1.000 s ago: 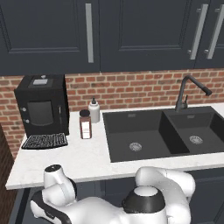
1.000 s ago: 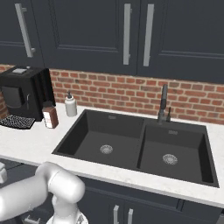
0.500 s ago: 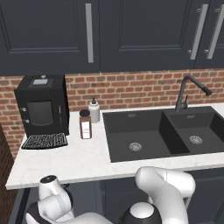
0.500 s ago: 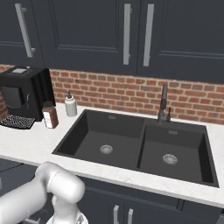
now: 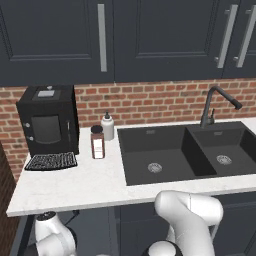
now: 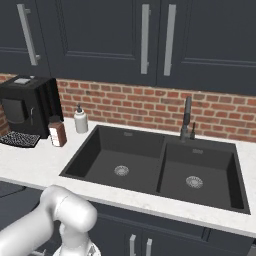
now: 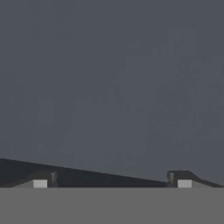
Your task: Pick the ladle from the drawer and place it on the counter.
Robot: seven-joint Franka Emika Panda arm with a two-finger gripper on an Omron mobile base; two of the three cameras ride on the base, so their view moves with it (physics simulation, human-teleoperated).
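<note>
Dropping further since the earlier frame, the white arm is now sinking below the counter [image 5: 75, 185] edge in the left base view, its gripper end sitting lower than before. Nothing on the counter is shifting. In the hand view the gripper [image 7: 111, 183] is standing wide, nothing between its fingertips [image 7: 40, 183], facing a flat dark grey surface close ahead. I cannot tell where the ladle is lying. A coffee machine [image 5: 49, 121], brown bottle [image 5: 97, 143] and soap dispenser [image 5: 107, 126] are standing left of the black double sink [image 5: 185, 152], under a brick backsplash [image 6: 125, 102].
</note>
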